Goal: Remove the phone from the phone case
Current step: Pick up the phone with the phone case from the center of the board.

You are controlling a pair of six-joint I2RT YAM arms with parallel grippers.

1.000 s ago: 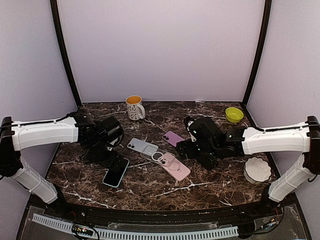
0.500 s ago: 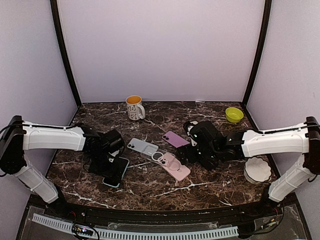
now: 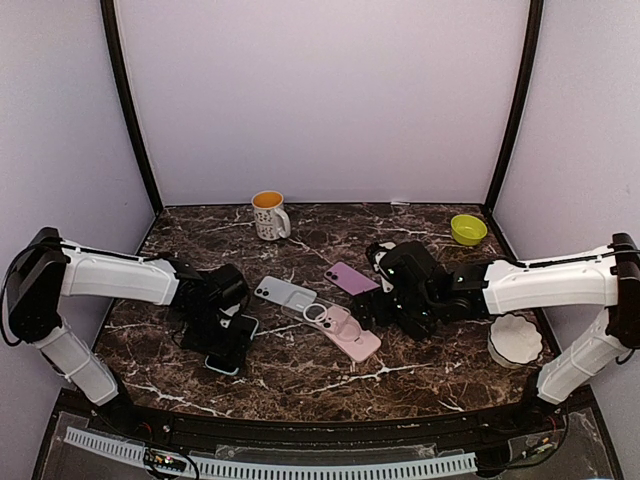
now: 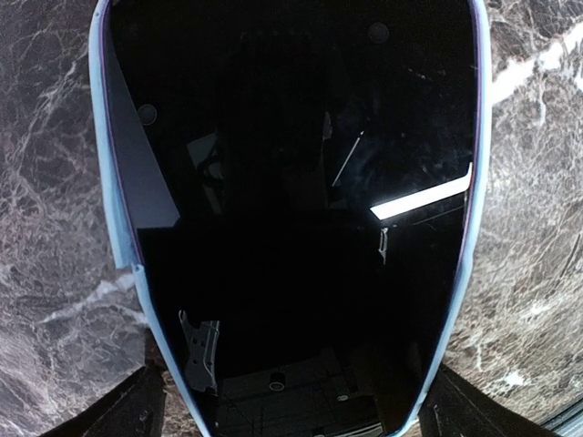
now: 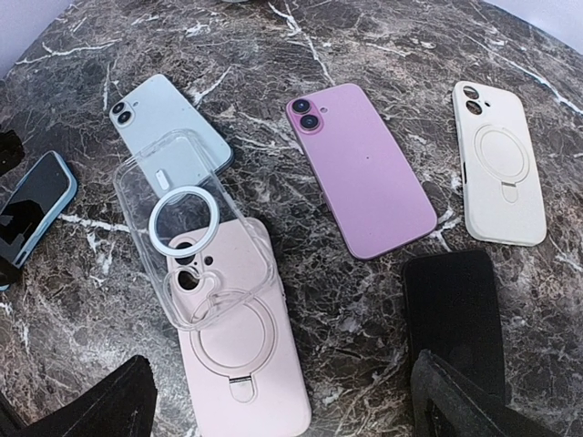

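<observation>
From above, the left gripper (image 3: 222,335) sits low over the cased phone (image 3: 224,364), which lies screen up at the near left of the tabletop (image 3: 300,385). The right gripper (image 3: 378,308) hovers beside the pink case (image 3: 350,335). My worry is a slide: with nothing pinning it, the phone could skate across the marble if one finger lands first. A second ago the left gripper was further back with the phone in plain sight. Now it has come down over it, while the right has barely moved.

At the left wrist, the glossy phone (image 4: 291,200) fills the view, its blue case (image 4: 111,209) just a thin rim. The left gripper (image 4: 301,414) is spread wide, straddling the near end and holding nothing. A squeeze here would clamp case and phone together, or slip off the glass.

At the right wrist, the right gripper (image 5: 282,405) gapes empty. The cased phone (image 5: 32,214) lies well away at the left edge, so no help is within reach.
</observation>
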